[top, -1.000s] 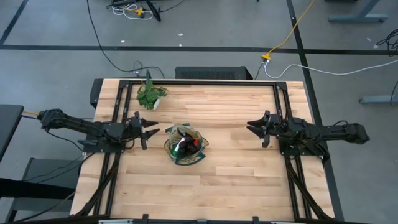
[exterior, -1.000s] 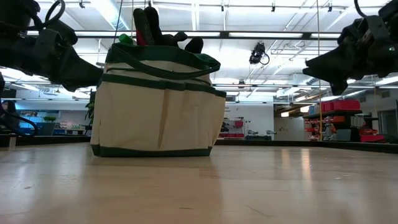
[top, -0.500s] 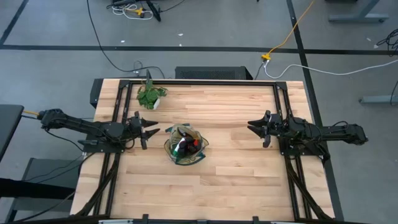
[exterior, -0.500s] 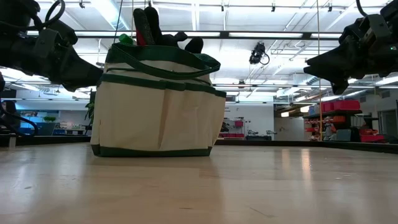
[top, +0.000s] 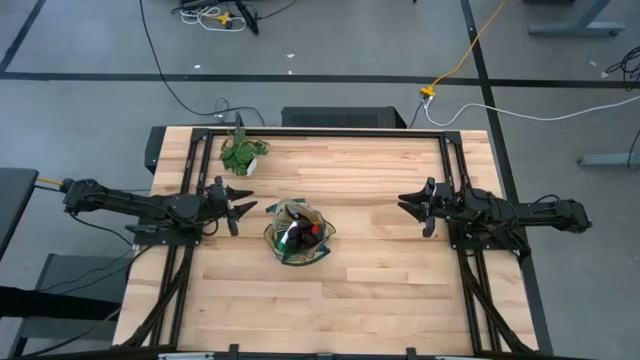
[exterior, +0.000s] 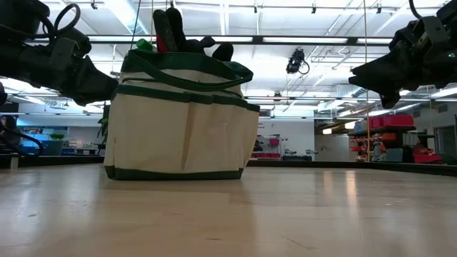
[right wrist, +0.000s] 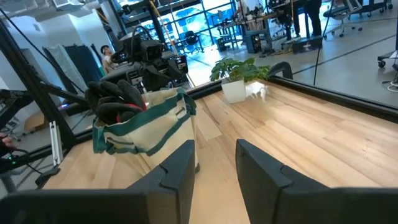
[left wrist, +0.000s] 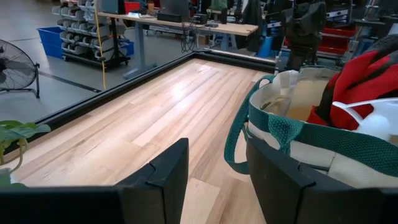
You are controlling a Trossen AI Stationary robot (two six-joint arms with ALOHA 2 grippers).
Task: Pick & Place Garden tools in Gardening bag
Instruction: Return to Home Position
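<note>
The beige gardening bag (top: 298, 232) with dark green trim stands on its base near the table's middle; it also shows in the low view (exterior: 182, 121). Red gloves (left wrist: 360, 81), a dark glove (exterior: 171, 32) and a pale spray bottle top (left wrist: 373, 121) stick out of its open mouth. My left gripper (top: 243, 206) hovers open just left of the bag, above the table; its fingers show in its wrist view (left wrist: 214, 180). My right gripper (top: 405, 206) hovers open well to the bag's right, facing the bag (right wrist: 146, 127).
A leafy green plant (top: 240, 154) in a small white pot stands at the table's far left, and shows in the right wrist view (right wrist: 239, 74). Black frame rails (top: 450, 160) run along the table's edges. Bare wood (top: 370, 280) lies near and to the bag's right.
</note>
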